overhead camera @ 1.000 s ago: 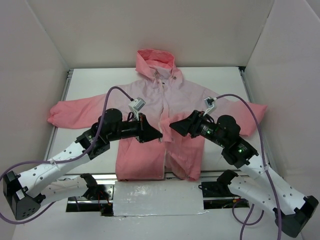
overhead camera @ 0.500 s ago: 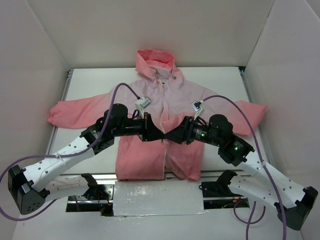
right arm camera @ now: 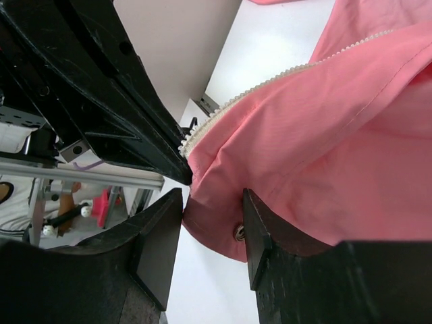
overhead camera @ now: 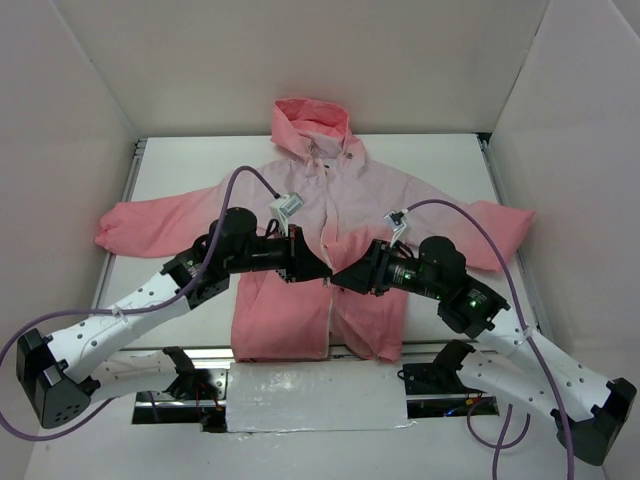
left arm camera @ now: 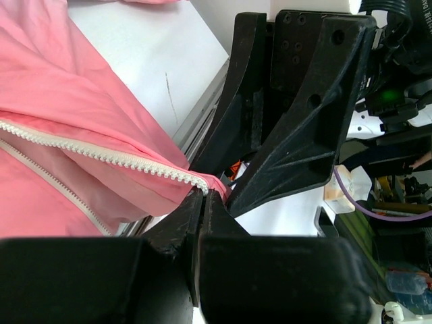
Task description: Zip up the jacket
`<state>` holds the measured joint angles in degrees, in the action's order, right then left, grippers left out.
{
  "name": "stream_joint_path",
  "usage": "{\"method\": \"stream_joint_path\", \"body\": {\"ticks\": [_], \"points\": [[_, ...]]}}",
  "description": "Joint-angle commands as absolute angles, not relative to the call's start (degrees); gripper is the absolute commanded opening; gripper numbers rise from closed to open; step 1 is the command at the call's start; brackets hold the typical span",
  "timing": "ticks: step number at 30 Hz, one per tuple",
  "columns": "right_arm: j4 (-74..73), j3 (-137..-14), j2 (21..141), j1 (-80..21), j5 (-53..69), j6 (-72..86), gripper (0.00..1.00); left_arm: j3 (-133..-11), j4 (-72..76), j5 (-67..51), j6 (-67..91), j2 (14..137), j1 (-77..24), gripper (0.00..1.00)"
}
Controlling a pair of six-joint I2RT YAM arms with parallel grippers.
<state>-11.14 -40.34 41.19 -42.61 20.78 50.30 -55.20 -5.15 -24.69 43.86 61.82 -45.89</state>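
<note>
Tabletop [overhead camera: 180, 170]: left pincer [left arm camera: 204, 197] clamps jacket [left arm camera: 67, 121]; right pincer [right arm camera: 212, 199] gapes around it.

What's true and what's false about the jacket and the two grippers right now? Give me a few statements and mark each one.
1. The left gripper is shut on the jacket's zipper edge. True.
2. The hood points toward the arm bases. False: it lies at the far end, with the hem nearest the bases.
3. The right gripper's jaws stand apart with a coral hem corner between them. True.
4. The front is zipped to the collar. False: the lower front gapes, its zipper rows apart.
5. Both sleeves are folded over the chest. False: they spread out to either side.
</note>
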Motion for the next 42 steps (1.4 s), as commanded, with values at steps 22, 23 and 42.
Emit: {"method": "stream_joint_path", "body": {"ticks": [22,23,42], "points": [[-4.7,-38.6,42.1,-43.2,21.1,52.8,0.02,-58.3,0.2,-24.1,44.1,64.2,-45.7,0.0],[-4.4,-38.3,41.9,-43.2,21.2,52.6,0.0,-58.6,-1.6,-23.7,43.9,64.2,-45.7,0.0],[-28.5,-39.5,30.3,-43.1,-6.6,57.7,0.0,-60.2,-35.9,15.5,45.0,60.5,-54.1,0.77]]}}
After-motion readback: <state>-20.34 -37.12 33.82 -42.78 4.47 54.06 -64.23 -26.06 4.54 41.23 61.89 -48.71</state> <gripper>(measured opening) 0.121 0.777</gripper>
